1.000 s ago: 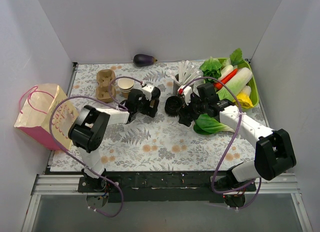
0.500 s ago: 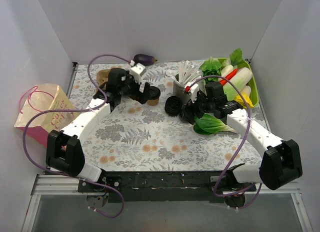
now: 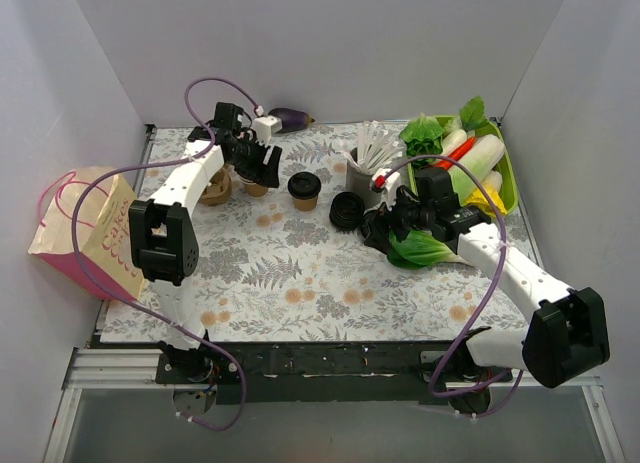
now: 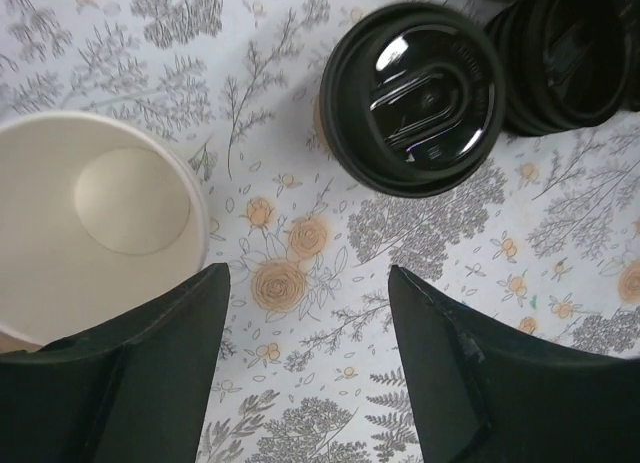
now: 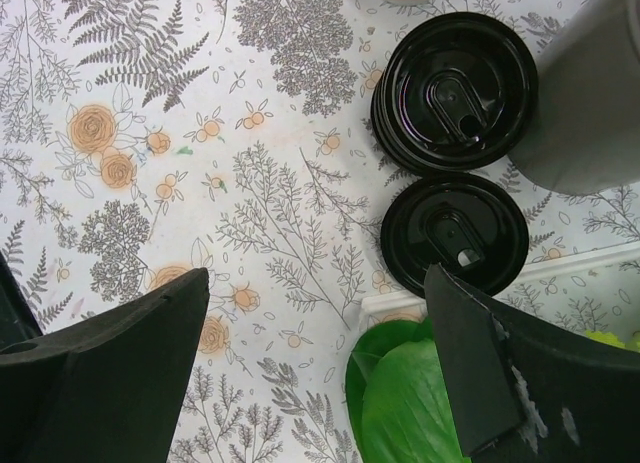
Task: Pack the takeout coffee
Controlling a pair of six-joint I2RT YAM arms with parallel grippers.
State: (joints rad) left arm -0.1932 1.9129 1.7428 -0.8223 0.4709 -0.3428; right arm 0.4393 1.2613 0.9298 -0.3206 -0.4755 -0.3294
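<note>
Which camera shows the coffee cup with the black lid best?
The left wrist view: the coffee cup sits close, its lid sharp. The top view shows it whole but small; the right wrist, at most a tan sliver.

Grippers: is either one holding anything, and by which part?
Nothing is held. The left gripper and right gripper are both open and empty; the takeout coffee stands free.

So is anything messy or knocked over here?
A bit messy. The tan paper bag with pink handles stands upright at the table's left edge, not tipped over. A green leafy vegetable lies on the flowery tabletop, outside the green tray that holds the other vegetables.
</note>
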